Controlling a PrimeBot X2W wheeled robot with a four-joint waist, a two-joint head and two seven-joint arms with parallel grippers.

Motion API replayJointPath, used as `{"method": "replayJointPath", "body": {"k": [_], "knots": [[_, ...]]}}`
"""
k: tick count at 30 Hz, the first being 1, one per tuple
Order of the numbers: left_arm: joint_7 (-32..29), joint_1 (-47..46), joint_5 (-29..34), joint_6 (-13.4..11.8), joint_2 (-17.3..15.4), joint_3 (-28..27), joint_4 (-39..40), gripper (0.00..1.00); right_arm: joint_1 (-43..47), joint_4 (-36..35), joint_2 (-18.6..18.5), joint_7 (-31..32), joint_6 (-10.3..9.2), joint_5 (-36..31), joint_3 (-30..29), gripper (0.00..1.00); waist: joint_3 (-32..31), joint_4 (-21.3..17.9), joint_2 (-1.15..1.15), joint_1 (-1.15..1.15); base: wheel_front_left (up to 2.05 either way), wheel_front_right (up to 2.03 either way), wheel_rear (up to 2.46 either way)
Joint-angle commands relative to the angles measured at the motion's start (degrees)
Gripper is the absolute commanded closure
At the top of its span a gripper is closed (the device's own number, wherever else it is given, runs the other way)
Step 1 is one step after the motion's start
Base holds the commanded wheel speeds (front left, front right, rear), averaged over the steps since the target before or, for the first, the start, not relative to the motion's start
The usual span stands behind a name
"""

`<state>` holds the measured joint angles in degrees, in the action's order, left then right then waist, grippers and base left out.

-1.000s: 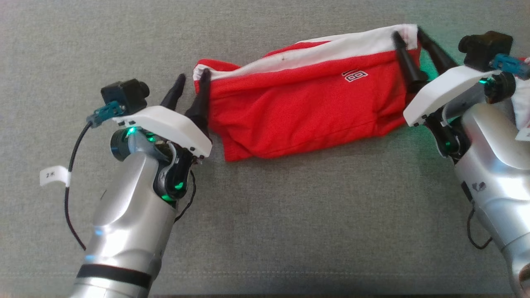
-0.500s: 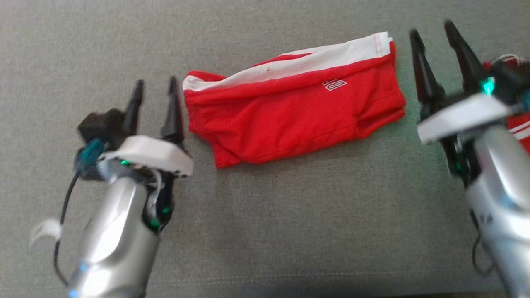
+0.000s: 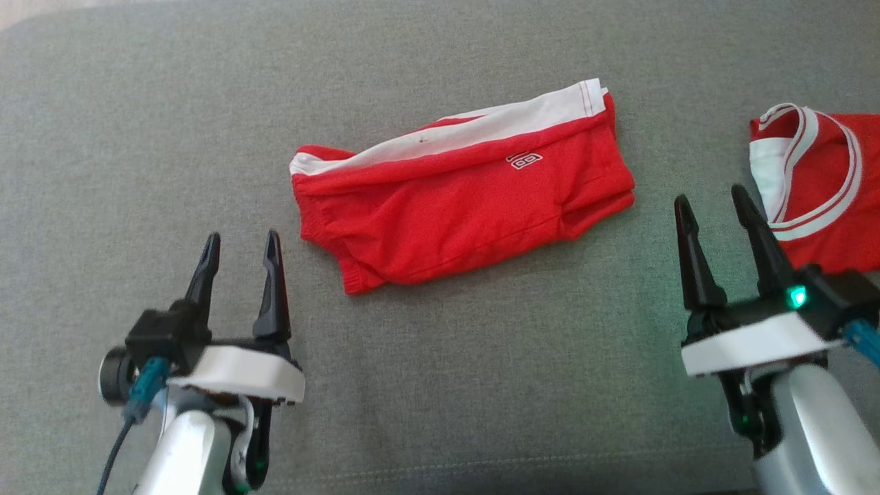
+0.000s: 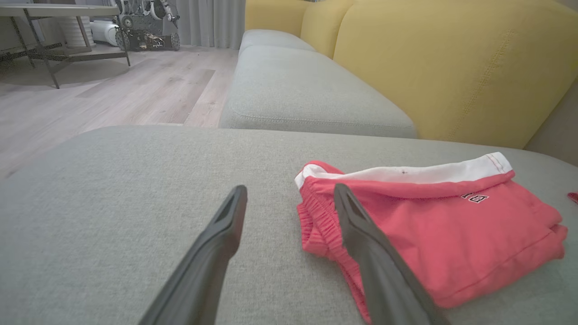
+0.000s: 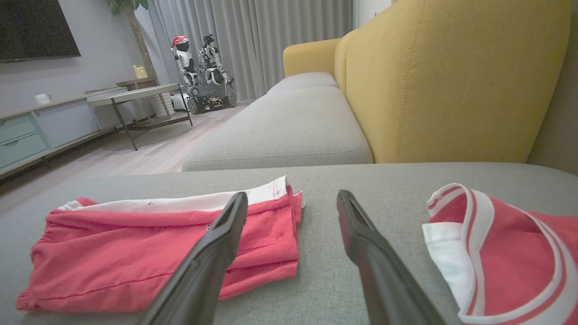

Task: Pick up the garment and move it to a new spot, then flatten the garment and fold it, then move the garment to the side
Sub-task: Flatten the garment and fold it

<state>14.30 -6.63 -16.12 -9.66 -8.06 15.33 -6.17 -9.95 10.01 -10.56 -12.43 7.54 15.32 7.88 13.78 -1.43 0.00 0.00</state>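
Observation:
The garment (image 3: 460, 196) is a pair of red shorts with a white band, folded into a long strip on the grey cushion (image 3: 440, 385). It also lies right of the fingers in the left wrist view (image 4: 433, 243) and to the left in the right wrist view (image 5: 153, 253). My left gripper (image 3: 240, 240) stands open and empty, below and left of the garment's left end. My right gripper (image 3: 711, 199) stands open and empty, apart from the garment's right end.
A second red garment with white trim (image 3: 818, 185) lies at the right edge, just beside my right gripper, also seen in the right wrist view (image 5: 505, 253). Yellow sofa backrest (image 5: 451, 76) rises behind the cushion. Wooden floor and a table (image 4: 58, 49) lie beyond the cushion's edge.
Both grippers let go of the garment's ends, opened wide and drew back toward me. The garment now lies free on the cushion. The head camera has shifted too.

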Motion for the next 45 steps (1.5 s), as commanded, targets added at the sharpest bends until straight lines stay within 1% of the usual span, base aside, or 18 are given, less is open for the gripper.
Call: {"method": "replayJointPath", "body": {"k": [1, 8, 15, 21, 26, 30, 38, 42, 45], "knots": [[0.7, -0.8, 0.6, -0.6, -1.2, -2.4, 2.1, 0.0, 0.4, -2.5, 0.2, 0.3, -0.05, -0.6, 0.5, 0.0, -0.3, 0.1, 0.0, 0.0, 0.0, 0.0, 0.0], [0.7, 1.0, 0.5, -0.9, -0.9, -2.4, 2.2, 0.0, 3.5, -6.1, 1.8, 2.3, -0.05, -1.6, -1.1, 0.0, -0.8, 0.1, 0.0, 0.0, 0.0, 0.0, 0.0], [0.7, 1.1, -0.2, -0.7, -0.7, -2.6, 2.0, 0.0, 4.3, -7.4, 2.3, 2.9, -0.05, -1.5, -1.6, 0.0, -0.9, -0.1, 0.0, 0.0, 0.0, 0.0, 0.0], [0.7, 0.5, -0.2, -0.6, -0.7, -2.4, 2.1, 0.0, 3.3, -6.8, 2.8, 3.2, -0.05, -1.2, -2.0, 0.0, -0.3, 0.1, 0.0, 0.0, 0.0, 0.0, 0.0], [0.7, -0.9, -0.1, -0.2, -0.5, -2.1, 2.1, 0.0, -0.2, -3.8, 3.1, 3.4, -0.05, 0.0, -2.0, 0.0, 0.8, 1.0, 0.0, 0.0, 0.0, 0.0, 0.0], [0.7, -2.7, 0.3, 0.5, -0.1, -1.4, 2.0, 0.0, -4.9, 1.8, 3.1, 3.3, -0.05, 0.4, -1.4, 0.0, 2.4, 2.7, 0.0, 0.0, 0.0, 0.0, 0.0], [0.7, -6.2, 1.3, 1.7, 1.1, -0.2, 1.7, 0.0, -15.7, 17.7, 1.5, 2.6, -0.05, -0.1, -0.4, 0.0, 6.3, 5.9, 0.0, 0.0, 0.0, 0.0, 0.0], [0.7, -7.4, 1.8, 2.2, 1.7, 0.1, 1.4, 0.0, -18.6, 24.1, 1.4, 1.9, -0.05, -0.4, 0.1, 0.0, 7.4, 6.7, 0.0, 0.0, 0.0, 0.0, 0.0], [0.7, -7.5, 2.0, 2.3, 2.1, -0.2, 1.3, 0.0, -19.2, 28.1, 1.7, 2.8, -0.05, -0.3, 1.1, 0.0, 7.5, 6.7, 0.0, 0.0, 0.0, 0.0, 0.0]]}}
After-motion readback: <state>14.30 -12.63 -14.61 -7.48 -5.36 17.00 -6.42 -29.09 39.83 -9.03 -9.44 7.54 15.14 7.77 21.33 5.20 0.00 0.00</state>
